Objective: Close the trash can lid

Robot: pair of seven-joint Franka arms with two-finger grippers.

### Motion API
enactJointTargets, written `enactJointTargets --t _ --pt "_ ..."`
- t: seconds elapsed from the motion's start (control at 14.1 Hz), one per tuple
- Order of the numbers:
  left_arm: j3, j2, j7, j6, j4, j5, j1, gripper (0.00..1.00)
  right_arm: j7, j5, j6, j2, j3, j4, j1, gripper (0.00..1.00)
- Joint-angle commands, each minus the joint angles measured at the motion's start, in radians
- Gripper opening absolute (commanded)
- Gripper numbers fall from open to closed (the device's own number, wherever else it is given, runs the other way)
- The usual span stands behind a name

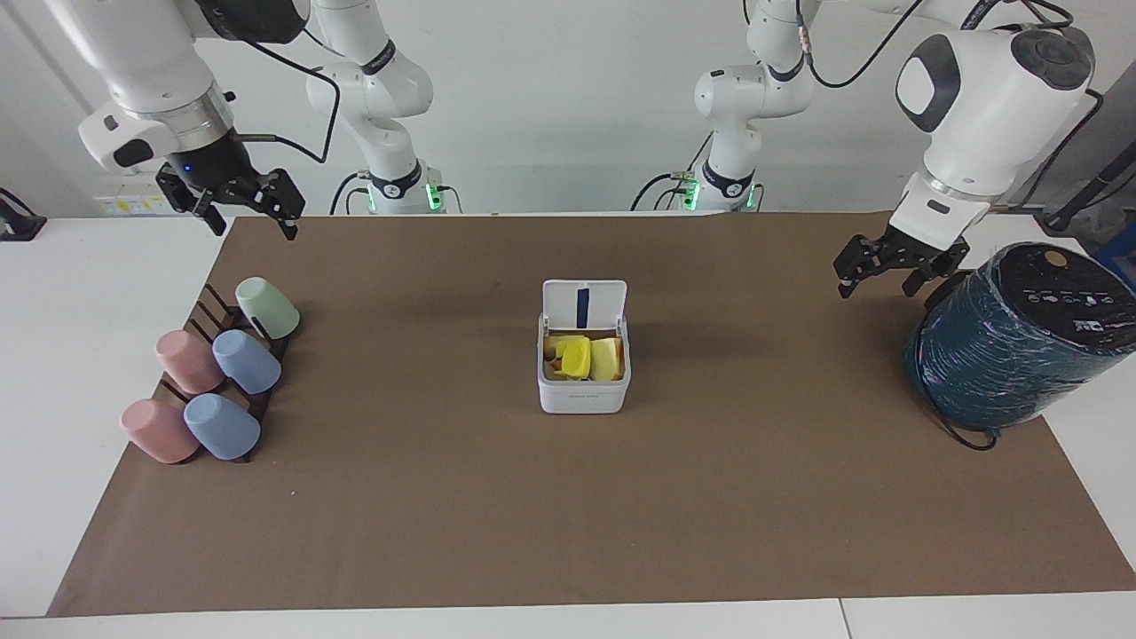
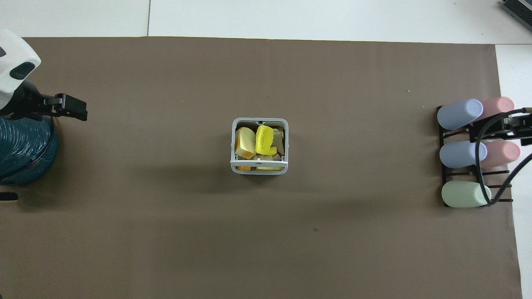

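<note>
The small white trash can (image 1: 583,397) stands in the middle of the brown mat, and its rim shows in the overhead view (image 2: 233,145). Its lid (image 1: 584,305) stands upright and open on the edge nearer to the robots, dark blue strip showing. From overhead the lid (image 2: 259,166) is seen edge on. Yellow and orange pieces (image 1: 586,357) fill the can. My left gripper (image 1: 877,284) is open, in the air beside the teal cylinder. My right gripper (image 1: 254,227) is open, raised over the cup rack. Both are well away from the can.
A large dark teal wrapped cylinder (image 1: 1021,337) lies at the left arm's end of the table. A black rack (image 1: 209,306) with several pastel cups (image 1: 246,361) stands at the right arm's end. A black cable runs by the cylinder.
</note>
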Motion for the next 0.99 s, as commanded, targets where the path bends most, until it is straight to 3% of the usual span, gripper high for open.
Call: enactJointTargets --t 0.0,0.35,0.57,0.92 --pt "0.003 -0.034 -0.010 0.027 -0.042 0.003 -0.011 1.00 -0.017 -0.015 0.019 -0.029 0.004 -0.038 -0.006 1.00" --pt "0.002 -0.038 -0.026 0.031 -0.052 0.003 -0.074 1.00 -0.017 -0.015 0.019 -0.029 0.004 -0.038 -0.006 1.00" --pt "0.003 -0.092 -0.069 0.059 -0.167 0.003 -0.167 1.00 -0.017 -0.015 0.019 -0.029 0.002 -0.038 -0.006 1.00" --pt "0.002 -0.208 -0.305 0.206 -0.414 0.003 -0.358 1.00 -0.017 -0.015 0.025 -0.029 0.004 -0.038 -0.005 1.00"
